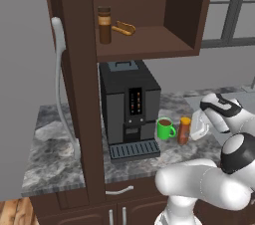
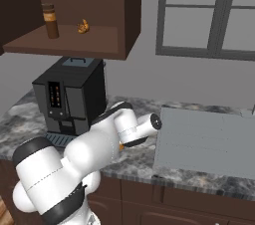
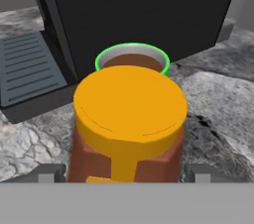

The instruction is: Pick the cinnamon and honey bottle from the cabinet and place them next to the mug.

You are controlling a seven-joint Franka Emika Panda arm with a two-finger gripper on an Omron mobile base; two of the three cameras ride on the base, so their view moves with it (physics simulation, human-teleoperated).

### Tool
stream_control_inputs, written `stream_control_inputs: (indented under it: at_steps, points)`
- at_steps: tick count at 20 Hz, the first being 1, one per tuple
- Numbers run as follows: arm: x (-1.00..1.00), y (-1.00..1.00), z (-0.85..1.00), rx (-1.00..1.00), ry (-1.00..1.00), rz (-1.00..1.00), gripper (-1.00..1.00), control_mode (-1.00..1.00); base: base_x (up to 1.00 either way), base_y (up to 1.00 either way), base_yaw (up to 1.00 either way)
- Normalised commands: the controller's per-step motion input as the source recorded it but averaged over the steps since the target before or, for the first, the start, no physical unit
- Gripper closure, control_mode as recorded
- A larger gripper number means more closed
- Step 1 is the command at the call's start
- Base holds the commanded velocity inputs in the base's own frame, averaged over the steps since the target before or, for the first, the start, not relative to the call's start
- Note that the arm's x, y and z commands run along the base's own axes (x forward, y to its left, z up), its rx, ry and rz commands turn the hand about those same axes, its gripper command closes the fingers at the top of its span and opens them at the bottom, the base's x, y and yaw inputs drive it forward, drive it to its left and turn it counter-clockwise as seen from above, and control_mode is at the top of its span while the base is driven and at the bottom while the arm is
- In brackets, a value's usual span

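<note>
The honey bottle (image 1: 184, 130) (image 3: 130, 114) stands upright on the counter just right of the green mug (image 1: 164, 128) (image 3: 131, 57). My gripper (image 1: 192, 130) (image 3: 126, 173) sits around the bottle, open, with a fingertip (image 3: 49, 173) on each side and a gap between each fingertip and the bottle's sides. The cinnamon (image 1: 104, 25) (image 2: 49, 21), a dark brown jar, stands upright on the open shelf of the cabinet (image 1: 149, 45) (image 2: 99, 40). In the right base view my own arm hides the mug and most of the bottle.
A black coffee machine (image 1: 129, 104) (image 2: 69, 94) stands directly behind and left of the mug. A small tan piece (image 1: 124, 28) lies on the shelf beside the cinnamon. The open cabinet door (image 1: 74, 94) hangs left. A grey sink board (image 2: 204, 139) lies right.
</note>
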Motion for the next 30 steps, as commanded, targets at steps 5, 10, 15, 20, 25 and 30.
stream_control_inputs:
  at_steps: [5,10,15,20,25,30]
  points:
    - [-0.05,0.00,0.15,0.00,0.00,0.00,-1.00,-1.00,0.00,0.00,0.00]
    - [-0.11,0.00,0.33,0.00,-0.02,0.00,-1.00,-1.00,0.00,0.00,0.00]
    - [-0.27,0.02,0.58,0.00,-0.08,0.00,-1.00,-1.00,0.00,0.00,0.00]
    - [-0.35,0.23,0.63,0.00,-0.11,-0.05,-1.00,-1.00,0.00,0.00,0.00]
    - [-0.56,0.70,0.52,0.00,-0.11,-0.16,-1.00,-1.00,0.00,0.00,0.00]
    - [-0.77,0.92,0.50,0.00,-0.11,-0.23,-1.00,-1.00,0.00,0.00,0.00]
